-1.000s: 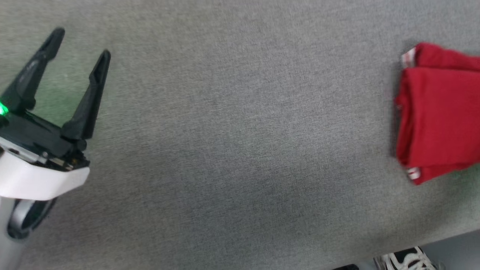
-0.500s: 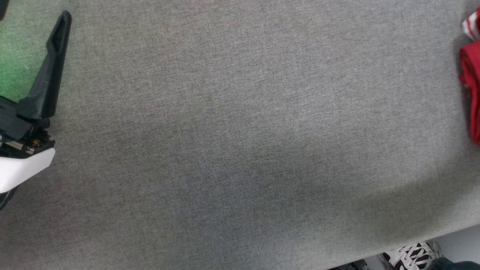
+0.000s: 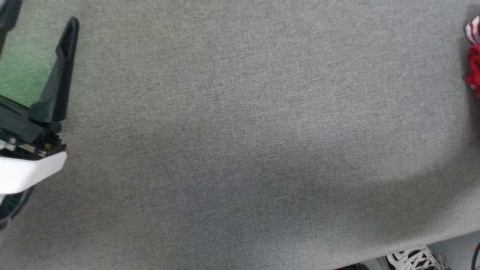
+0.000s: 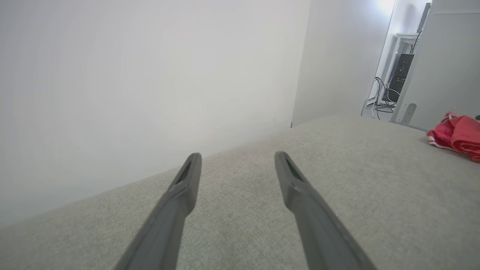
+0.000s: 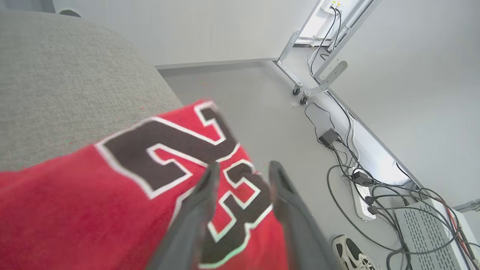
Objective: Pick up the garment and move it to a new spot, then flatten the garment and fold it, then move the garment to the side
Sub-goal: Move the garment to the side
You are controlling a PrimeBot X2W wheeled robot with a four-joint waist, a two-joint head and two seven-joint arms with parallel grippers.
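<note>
The garment [image 5: 93,195], red with a black white-outlined 23, lies at the grey table's [image 3: 240,135] right end and hangs over its edge. A strip of the garment [image 3: 473,56] with striped trim shows at the head view's right edge, and the garment [image 4: 457,135] looks bunched in the left wrist view. My right gripper [image 5: 243,172] hovers just over the number, its fingers apart with the cloth showing through the gap. My left gripper [image 3: 41,15] stands open and empty at the far left, well away from the garment; the left gripper [image 4: 238,165] points across bare table.
Beyond the table's right end the floor holds a power strip [image 5: 362,195], tangled cables [image 5: 393,210] and a wheeled stand [image 5: 318,82]. A person's shoe [image 3: 412,258] stands by the table's near edge, and a shoe [image 5: 352,255] shows below the garment. A white wall [image 4: 150,75] runs along the far side.
The garment has moved to the picture's right edge and the left gripper further left. The left gripper stays open.
</note>
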